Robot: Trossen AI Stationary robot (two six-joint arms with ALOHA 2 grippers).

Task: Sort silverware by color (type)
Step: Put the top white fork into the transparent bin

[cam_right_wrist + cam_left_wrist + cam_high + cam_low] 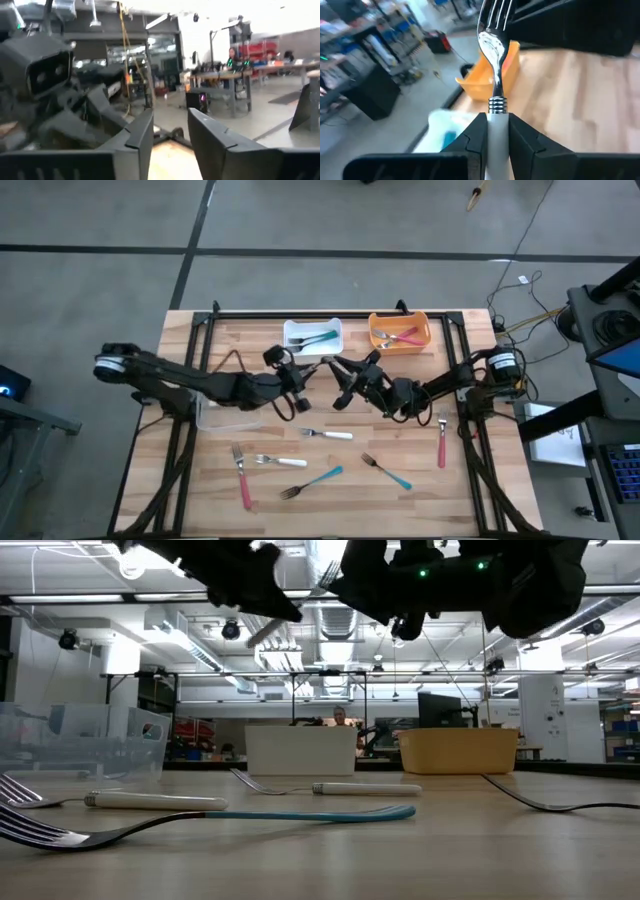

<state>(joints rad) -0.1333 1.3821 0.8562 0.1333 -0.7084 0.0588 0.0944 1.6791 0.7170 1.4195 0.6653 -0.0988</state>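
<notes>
My left gripper [302,376] hangs above the table's middle, shut on a white-handled fork [494,45] from the silverware. The fork's metal head sticks out past the fingertips toward my right gripper [345,380]. That gripper faces it from the right and stands open [170,125] with nothing between its fingers. Several more forks lie flat on the table in front: a white one [328,434], another white one [280,461], two teal ones [312,482] [387,470] and two pink ones [243,475] [442,442]. My left gripper pinches the fork's white handle [497,120] between its two fingers, just behind the ribbed metal collar. The fingers come nearly level from the table's left and cross the fork's handle. The fork is lifted clear of the table, its tines [495,12] pointing away from the gripper.
At the far edge stand a white bin [313,335] holding teal pieces and an orange bin [400,332] holding pink pieces. A clear bin [225,415] sits under the left arm. The two grippers are close together over the table's middle.
</notes>
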